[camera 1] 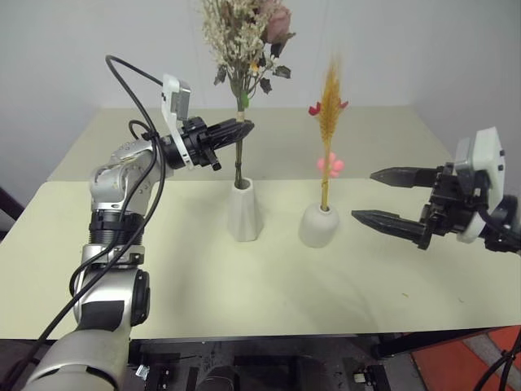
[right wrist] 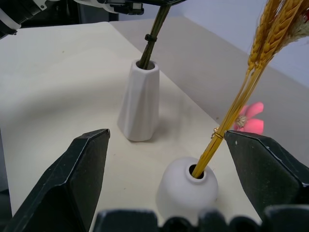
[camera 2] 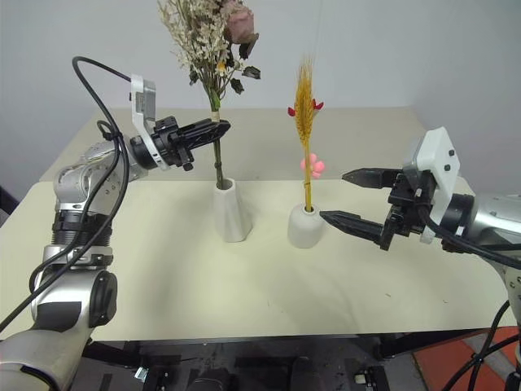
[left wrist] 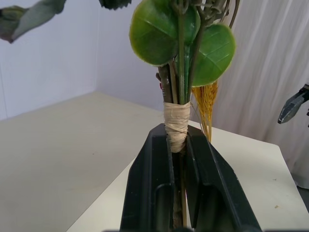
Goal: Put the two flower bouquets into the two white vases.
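The left hand (camera 1: 244, 129) pinches the bushy cream-and-pink dried bouquet (camera 1: 244, 32) by its taped stems, steadying it in the tall tapered white ceramic vase (camera 1: 243, 211) mid-table; the right hand (camera 1: 391, 198) is spread, since the golden wheat spray (camera 1: 329, 106) already stands in the short domed white vase (camera 1: 318, 226).

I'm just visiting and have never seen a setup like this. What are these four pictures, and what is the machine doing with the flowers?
This is a humanoid robot with two arms, each ending in a gripper of two black fingers. Two pictures come from cameras in its head, looking down over a pale table; the other two come from a small camera on each wrist, looking along that arm's fingers.

On the table stand two white vases. The tall vase holds the stems of a bushy bouquet of cream and pink flowers. The left gripper is shut on those stems, at the tape wrapped round them, as its wrist view shows close up.

The short round vase holds a slim golden spray with small red and pink blossoms. The right gripper hangs open beside it, touching nothing.

Both bouquets now sit in vases.
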Robot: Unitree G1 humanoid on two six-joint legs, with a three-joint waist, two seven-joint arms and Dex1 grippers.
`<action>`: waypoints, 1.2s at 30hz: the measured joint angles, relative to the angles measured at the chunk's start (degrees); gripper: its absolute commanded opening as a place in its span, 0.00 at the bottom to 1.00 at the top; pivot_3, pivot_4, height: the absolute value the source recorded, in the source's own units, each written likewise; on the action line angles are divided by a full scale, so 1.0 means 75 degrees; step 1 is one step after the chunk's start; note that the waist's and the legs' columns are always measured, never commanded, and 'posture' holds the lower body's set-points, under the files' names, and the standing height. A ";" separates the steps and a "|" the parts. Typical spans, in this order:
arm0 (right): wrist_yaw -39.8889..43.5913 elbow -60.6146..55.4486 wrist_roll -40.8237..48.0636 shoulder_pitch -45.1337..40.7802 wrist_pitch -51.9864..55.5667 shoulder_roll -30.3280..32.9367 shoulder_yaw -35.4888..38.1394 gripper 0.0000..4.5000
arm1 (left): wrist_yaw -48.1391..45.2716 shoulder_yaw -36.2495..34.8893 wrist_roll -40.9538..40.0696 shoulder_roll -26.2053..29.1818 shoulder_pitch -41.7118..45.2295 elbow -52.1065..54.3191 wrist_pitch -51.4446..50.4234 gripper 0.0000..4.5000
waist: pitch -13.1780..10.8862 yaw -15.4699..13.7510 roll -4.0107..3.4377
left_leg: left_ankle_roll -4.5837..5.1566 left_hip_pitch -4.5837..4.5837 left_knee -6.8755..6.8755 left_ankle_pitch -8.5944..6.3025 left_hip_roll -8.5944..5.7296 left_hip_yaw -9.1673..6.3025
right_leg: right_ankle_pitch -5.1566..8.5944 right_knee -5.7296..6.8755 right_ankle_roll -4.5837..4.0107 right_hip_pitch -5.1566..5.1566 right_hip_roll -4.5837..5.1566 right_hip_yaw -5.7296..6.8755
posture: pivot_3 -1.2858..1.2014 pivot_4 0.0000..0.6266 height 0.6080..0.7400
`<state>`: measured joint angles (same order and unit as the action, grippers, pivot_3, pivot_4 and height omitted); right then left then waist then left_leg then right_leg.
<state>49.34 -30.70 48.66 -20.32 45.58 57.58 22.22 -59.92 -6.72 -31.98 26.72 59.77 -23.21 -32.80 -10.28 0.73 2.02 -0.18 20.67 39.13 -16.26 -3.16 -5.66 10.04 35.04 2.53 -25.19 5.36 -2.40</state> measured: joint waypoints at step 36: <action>-0.0441 0.0142 -0.0353 -0.0057 -0.0396 -0.0265 -0.0227 1.00 | 0.0106 0.0277 0.0030 0.0981 -0.1723 0.1660 -0.0784 1.00 | 0.0000 0.0006 -0.0001 | 0.0001 -0.0004 0.0000 -0.0001 0.0004 -0.0001 | 0.0000 -0.0001 0.0000 0.0000 -0.0003 -0.0002 | 0.52 0.24 1.00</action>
<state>46.03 -29.63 46.01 -20.74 42.61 55.60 20.52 -59.12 -4.64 -31.76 34.07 46.85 -10.75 -38.69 -10.28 0.77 2.02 -0.17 20.64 39.13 -16.26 -3.13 -5.66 10.04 35.03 2.53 -25.19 5.34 -2.41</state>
